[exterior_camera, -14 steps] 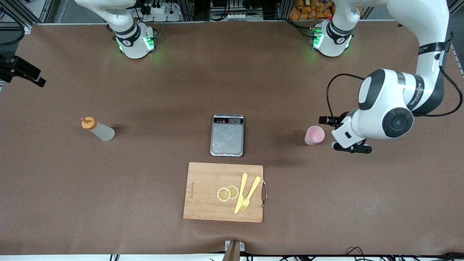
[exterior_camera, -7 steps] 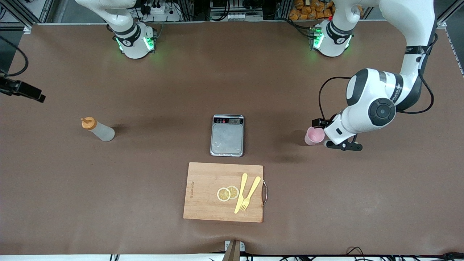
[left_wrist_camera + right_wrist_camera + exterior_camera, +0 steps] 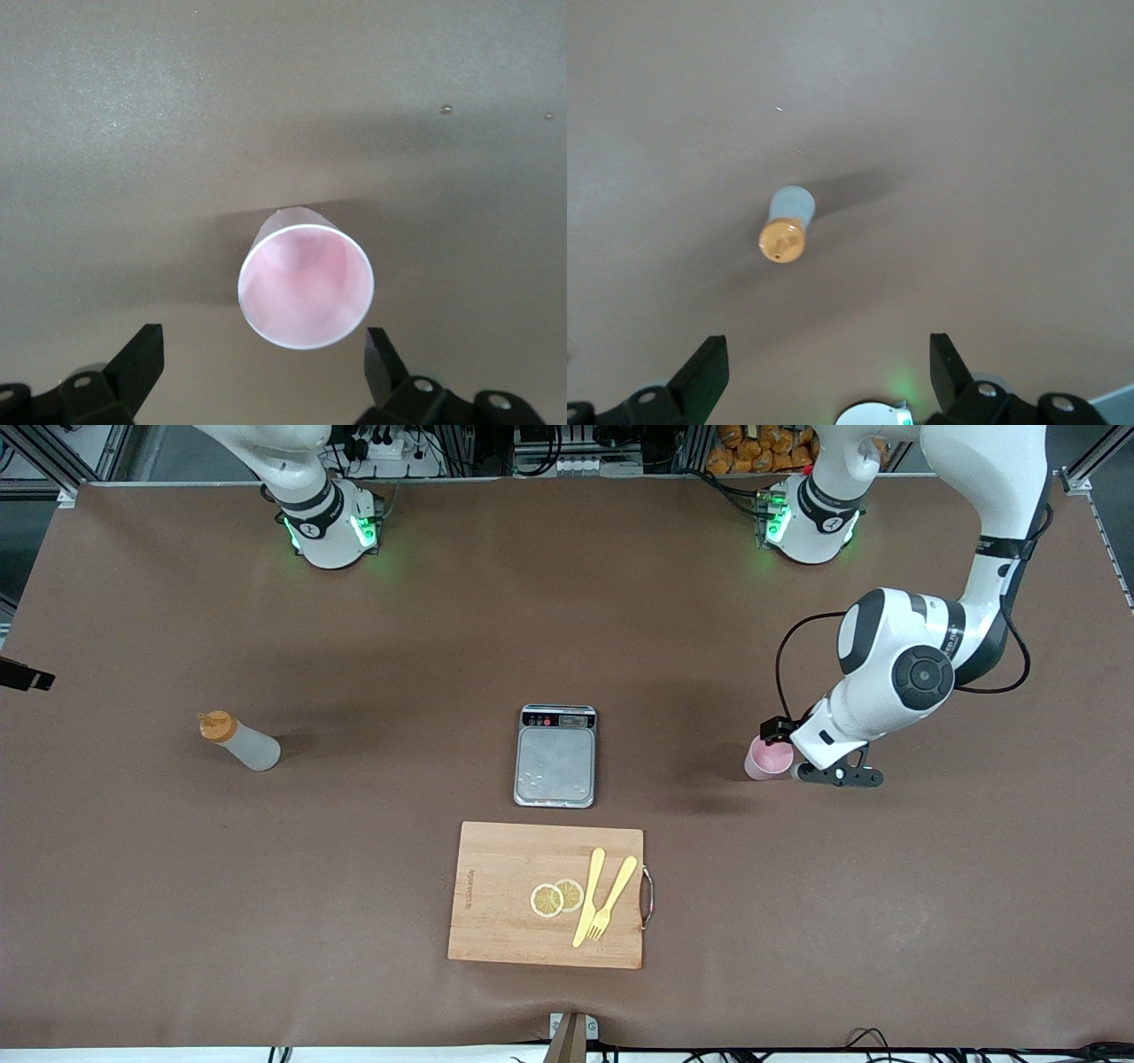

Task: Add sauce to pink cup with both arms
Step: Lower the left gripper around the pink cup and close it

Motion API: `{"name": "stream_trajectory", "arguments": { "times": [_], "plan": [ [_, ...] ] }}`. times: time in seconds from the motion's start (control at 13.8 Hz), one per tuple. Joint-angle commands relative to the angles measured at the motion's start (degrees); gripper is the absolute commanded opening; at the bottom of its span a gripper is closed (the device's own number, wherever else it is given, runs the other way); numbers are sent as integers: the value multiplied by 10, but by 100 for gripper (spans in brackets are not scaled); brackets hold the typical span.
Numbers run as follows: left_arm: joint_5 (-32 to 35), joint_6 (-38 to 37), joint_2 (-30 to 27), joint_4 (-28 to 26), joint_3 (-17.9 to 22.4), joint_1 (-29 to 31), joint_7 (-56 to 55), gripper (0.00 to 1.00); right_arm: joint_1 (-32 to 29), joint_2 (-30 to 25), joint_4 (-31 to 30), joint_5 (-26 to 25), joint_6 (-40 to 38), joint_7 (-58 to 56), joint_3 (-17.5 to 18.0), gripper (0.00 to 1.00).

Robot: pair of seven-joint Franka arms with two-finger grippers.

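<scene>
Spreading under everything is the wide brown matte surface [image 3: 372, 646], and from the bases along its top edge the two large white jointed arms with black bands reach out. The left arm bends down so that its black two-finger left claw [image 3: 264, 359] hangs released, fingers wide, straddling the small pale-pink tapered plastic cup [image 3: 767, 758]. That cup stands upright toward the left arm's end of the surface, level with the flat grey metal scale [image 3: 555, 755]. The right arm runs out of the front view near the edge; its right claw [image 3: 828, 372] hangs released too, high over the small translucent whitish squeeze bottle with the orange nozzle cap [image 3: 239, 743], which stands upright toward the right arm's end.

Nearer the front camera than the scale lies the pale wooden cutting board [image 3: 496, 895], carrying two yellow citrus slices [image 3: 555, 897] and a yellow plastic knife and fork [image 3: 602, 897].

The risks, as I judge them:
- The cup is light and empty. It sits off-centre between the fingers in the left wrist view, so one finger could touch first and tip or slide it.
- A hard squeeze could buckle the thin wall.
- The bottle is tall and narrow; a glancing descent could topple it, and clenching its soft body too firmly could squirt sauce early.
</scene>
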Motion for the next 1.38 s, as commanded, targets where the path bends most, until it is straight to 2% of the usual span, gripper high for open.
{"name": "stream_trajectory", "arguments": {
  "times": [0.0,0.22,0.36,0.51,0.94,1.01,1.09,1.3],
  "plan": [
    [6,33,2,-18,-2,10,5,100,-49,19,2,10,-12,9,9,100],
    [7,39,35,-5,-2,8,5,100,-79,60,4,13,-24,54,10,100],
    [8,39,68,5,-2,0,4,100,-104,83,4,54,-26,80,9,100],
    [17,40,75,9,-2,3,4,100,-128,105,5,105,-26,110,9,100],
    [19,40,105,26,-2,1,4,99,-142,158,9,140,-22,208,9,100],
    [19,40,109,29,-2,1,4,58,-146,171,10,152,-22,219,9,100],
    [20,40,113,31,-2,1,5,1,-151,185,15,170,-23,228,9,100],
    [54,40,116,40,-2,4,9,0,-175,227,22,212,-23,234,10,100]
  ]
}}
